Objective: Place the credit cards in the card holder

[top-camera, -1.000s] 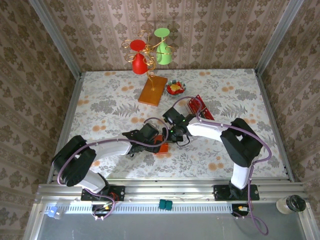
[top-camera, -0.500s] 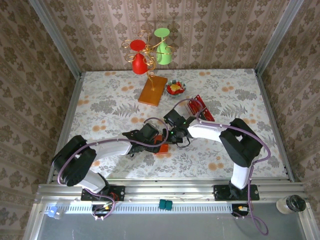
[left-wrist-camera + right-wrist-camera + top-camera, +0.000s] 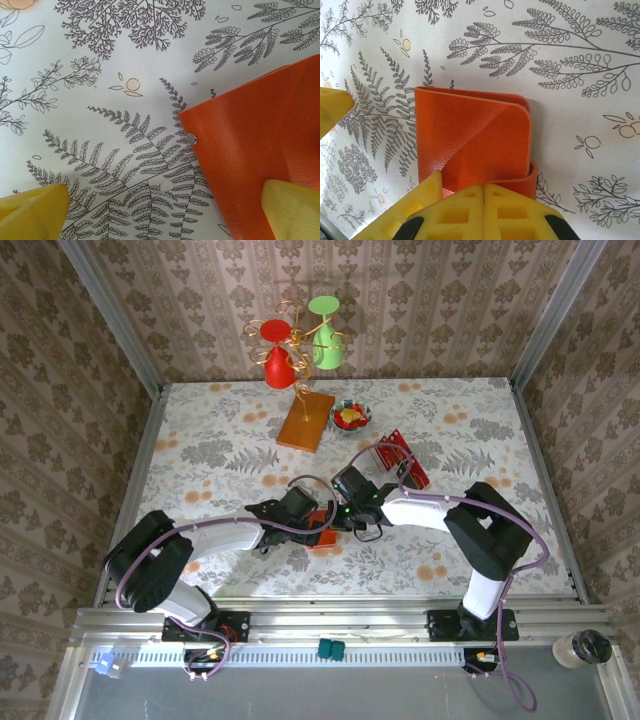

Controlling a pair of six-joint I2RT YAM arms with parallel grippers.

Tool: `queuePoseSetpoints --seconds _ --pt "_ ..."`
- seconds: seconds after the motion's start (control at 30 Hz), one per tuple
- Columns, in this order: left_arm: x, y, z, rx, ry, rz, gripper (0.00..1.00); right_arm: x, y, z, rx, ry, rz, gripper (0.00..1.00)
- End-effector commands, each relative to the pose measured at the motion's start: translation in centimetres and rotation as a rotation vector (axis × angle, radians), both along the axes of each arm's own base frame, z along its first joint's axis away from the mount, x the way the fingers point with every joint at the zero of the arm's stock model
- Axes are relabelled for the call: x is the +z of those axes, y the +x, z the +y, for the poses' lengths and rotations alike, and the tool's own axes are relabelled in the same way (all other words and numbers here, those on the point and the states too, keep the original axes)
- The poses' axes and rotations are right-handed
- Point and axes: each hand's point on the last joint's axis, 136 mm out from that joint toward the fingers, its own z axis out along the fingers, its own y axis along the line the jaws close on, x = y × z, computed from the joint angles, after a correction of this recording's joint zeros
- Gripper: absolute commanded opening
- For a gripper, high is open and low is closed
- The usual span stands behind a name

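Top external: right arm has slid slightly toward near edge of floral-print table (image 3: 200, 460). Small orange folded leather-look card holder (image 3: 322, 537) unmoved, mid-table toward near edge. Red tray of credit cards (image 3: 405, 460) untouched, right of centre, apart from holder; judged no card loaded yet. Right gripper (image 3: 484, 197) closed tight, empty, tips over holder's flap. Left gripper (image 3: 160, 215) spread wide, empty, one finger over holder corner. Both arms low, converging on holder.

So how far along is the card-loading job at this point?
Done: nothing yet. The credit cards lie in a red tray on the floral table.
In hand: the small orange folding card holder lies folded shut, the open left gripper straddling its corner and the shut right gripper at its edge.
Left: open it and load every card.
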Motion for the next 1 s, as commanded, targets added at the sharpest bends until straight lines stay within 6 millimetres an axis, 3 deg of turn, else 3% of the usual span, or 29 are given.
queuePoseSetpoints --seconds 0.0,0.27,0.57,0.8,0.97 --pt "-2.3 -1.4 1.9 0.003 0.106 0.066 1.00 -4.3 -4.3 -3.3 0.001 -0.174 0.141 0.00" --pt "-1.9 -1.5 2.1 0.002 0.111 0.065 1.00 -5.7 -4.6 -4.2 -0.073 -0.205 0.174 0.00" --pt "-1.7 -1.3 2.0 0.012 0.097 0.056 1.00 -5.2 -5.0 -3.4 -0.066 -0.191 0.232 0.00" --pt "-1.9 -1.7 2.4 0.022 0.097 0.063 1.00 -6.9 -5.3 -4.5 -0.201 -0.176 0.257 0.00" --pt "-1.9 -2.1 2.5 0.029 0.088 0.067 1.00 -7.1 -4.9 -4.3 -0.243 -0.102 0.267 0.00"
